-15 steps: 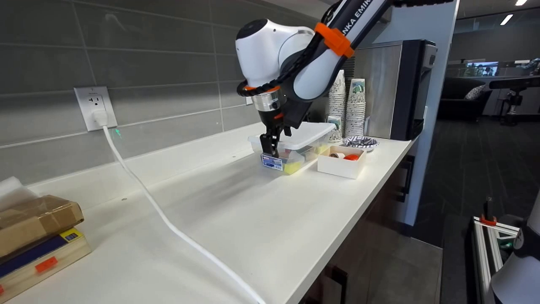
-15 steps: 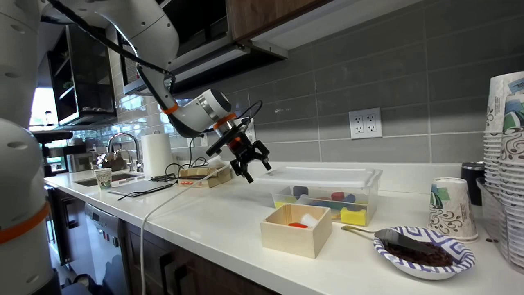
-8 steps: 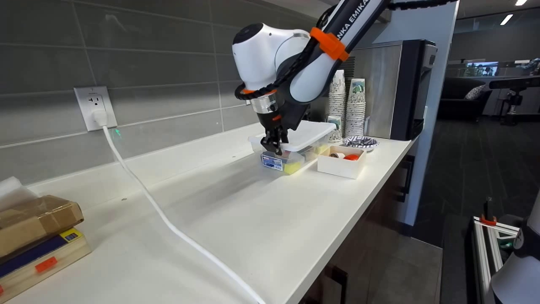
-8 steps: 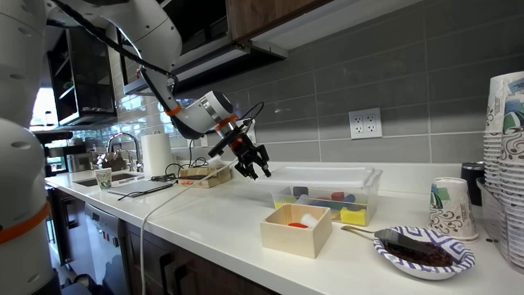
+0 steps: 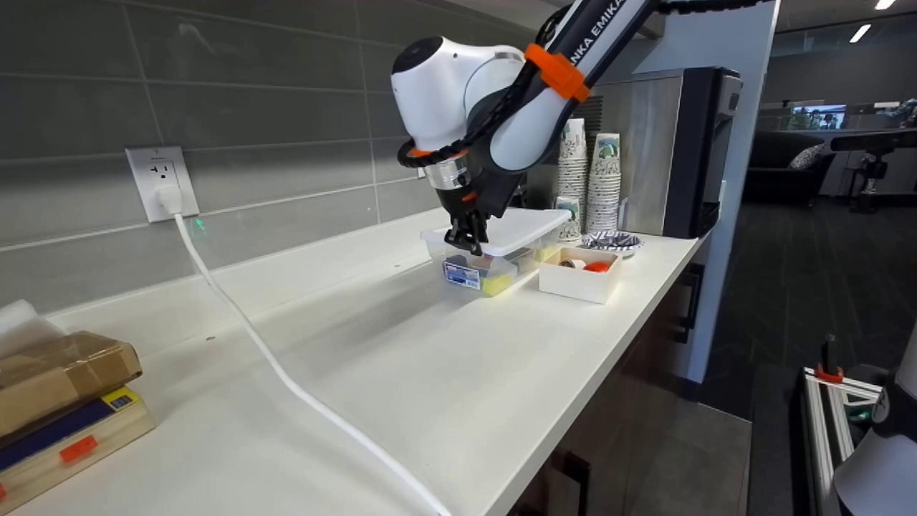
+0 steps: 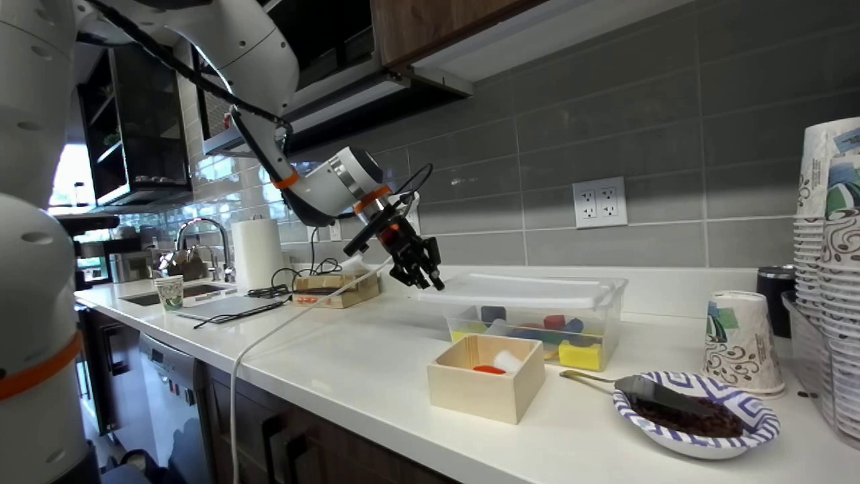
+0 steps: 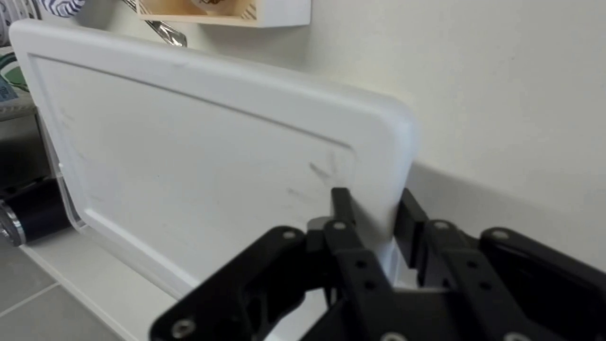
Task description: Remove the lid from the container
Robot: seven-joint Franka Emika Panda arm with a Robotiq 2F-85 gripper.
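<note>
The whitish lid (image 7: 189, 151) lies on top of the clear container (image 6: 613, 326), covering it; yellow, blue and red pieces show through the walls in an exterior view. At the lid's end nearest the arm, my gripper (image 7: 374, 208) is shut on the lid's rim. In the wrist view its left finger (image 7: 343, 206) rests over the top face, and its right finger (image 7: 409, 220) is against the outer side of the edge. Both exterior views show the gripper (image 6: 428, 282) reaching down to this end. The finger contact itself is small and partly hidden there.
An open wooden box (image 6: 470, 396) with red and white items stands close in front of the container. Beyond it are a patterned paper bowl (image 6: 766, 430) and a paper cup (image 6: 742, 343). A tiled wall (image 6: 457, 195) runs behind. A white cable (image 5: 286, 380) crosses the counter.
The fingers, wide apart a second ago, have come together on the lid's edge. Over the last half second the gripper has risen slightly, and the lid's held end appears a little higher.
</note>
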